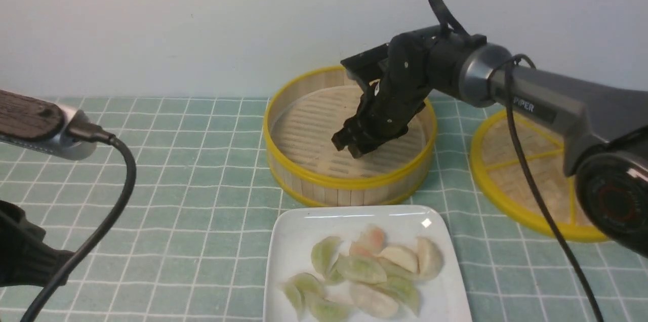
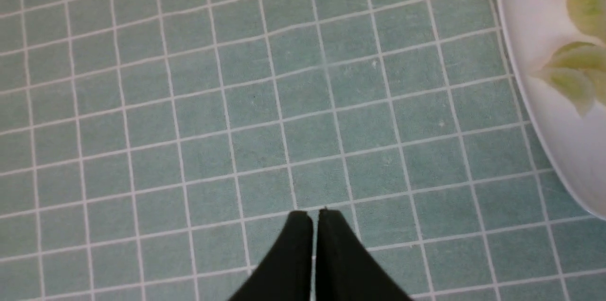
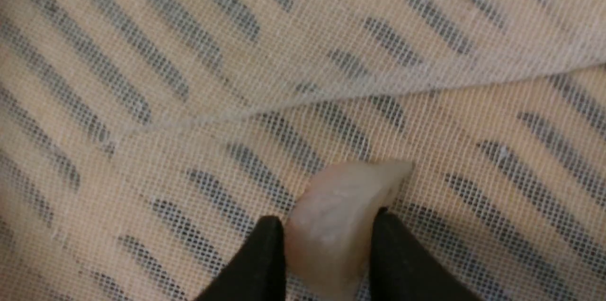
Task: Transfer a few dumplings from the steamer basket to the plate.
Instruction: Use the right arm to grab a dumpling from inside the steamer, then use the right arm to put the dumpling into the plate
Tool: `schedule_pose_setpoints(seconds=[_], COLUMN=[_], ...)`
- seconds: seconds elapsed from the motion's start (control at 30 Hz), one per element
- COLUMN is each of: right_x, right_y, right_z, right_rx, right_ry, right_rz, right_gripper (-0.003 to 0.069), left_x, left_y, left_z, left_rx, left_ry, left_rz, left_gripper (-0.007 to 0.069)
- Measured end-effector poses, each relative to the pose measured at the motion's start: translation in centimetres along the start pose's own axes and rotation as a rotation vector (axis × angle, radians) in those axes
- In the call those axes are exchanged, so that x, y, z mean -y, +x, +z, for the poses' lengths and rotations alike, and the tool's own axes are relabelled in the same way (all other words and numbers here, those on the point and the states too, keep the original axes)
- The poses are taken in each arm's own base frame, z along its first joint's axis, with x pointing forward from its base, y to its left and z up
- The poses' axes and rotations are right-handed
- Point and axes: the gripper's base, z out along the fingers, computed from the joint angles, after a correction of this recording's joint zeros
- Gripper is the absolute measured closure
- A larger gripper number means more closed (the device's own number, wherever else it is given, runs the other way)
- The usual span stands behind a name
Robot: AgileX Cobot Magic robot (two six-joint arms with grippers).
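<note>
Right end effector (image 1: 349,146): reaching down inside the steamer basket (image 1: 349,183), its two black fingers closing on a cream-white dumpling (image 3: 345,197).
Dumpling: directly between the fingertips, its free end poking out ahead of them over the mesh liner (image 3: 284,78); whether it has left the liner cannot be told.
Handling: likely light, soft and slick-skinned, easy to squash or tear. The plump middle looks the safest hold, with a gentle squeeze, rather than the thin crimped edge.
Risk: a hard pinch may split the skin, while a loose one may let it slide out on the way over.
Plate (image 1: 304,220): toward the robot from the right end effector, just past the basket's near rim, carrying a heap of green, cream and pinkish dumplings (image 1: 364,269).
Left end effector (image 2: 315,216): fingers pressed together on nothing, above the checked table (image 1: 177,160), with the plate's edge off to one side.
Lid (image 1: 506,200): flat on the table, to the right of the right end effector.
</note>
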Motion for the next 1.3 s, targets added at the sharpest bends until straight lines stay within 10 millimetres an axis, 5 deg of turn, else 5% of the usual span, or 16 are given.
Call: schedule_pose_setpoints(seconds=[0.17, 0.4, 0.5, 0.6, 0.77, 0.9, 1.2, 1.3], right_x=[-0.1, -0.9, -1.5, -2.4, -3.4, -3.6, -3.3, -3.2], right_y=[-0.3, -0.8, 0.9, 4.6, 10.4, 14.8, 15.9, 15.9], right_z=[-3.0, -14.0, -17.4, -18.5, -17.3, -13.0, -9.2, -8.5], right_rx=[-0.052, 0.038, 0.055, -0.018, -0.137, -0.182, -0.162, -0.165], right_ry=[0.008, 0.006, -0.025, -0.1, -0.19, -0.203, -0.191, -0.187], right_rz=[-0.018, -0.028, -0.015, 0.012, 0.043, 0.104, 0.128, 0.122], right_gripper=[0.048, 0.048, 0.048, 0.048, 0.048, 0.048, 0.0434, 0.0314], left_x=[-0.1, -0.1, -0.1, -0.2, -0.2, -0.1, 0.1, 0.2], left_y=[0.1, 0.1, 0.1, 0.1, 0.1, 0.0, -0.2, -0.2], left_z=[-0.1, -0.2, -0.3, -0.3, -0.3, -0.3, -0.3, -0.4], left_rx=[0.007, 0.01, 0.013, 0.015, 0.017, 0.037, 0.053, 0.052], left_ry=[-0.003, -0.002, -0.003, -0.002, -0.002, 0.005, 0.026, 0.037], left_rz=[-0.003, -0.004, -0.004, -0.003, -0.003, -0.003, -0.009, -0.014], left_gripper=[0.0631, 0.0631, 0.0631, 0.0631, 0.0631, 0.0631, 0.0631, 0.0631])
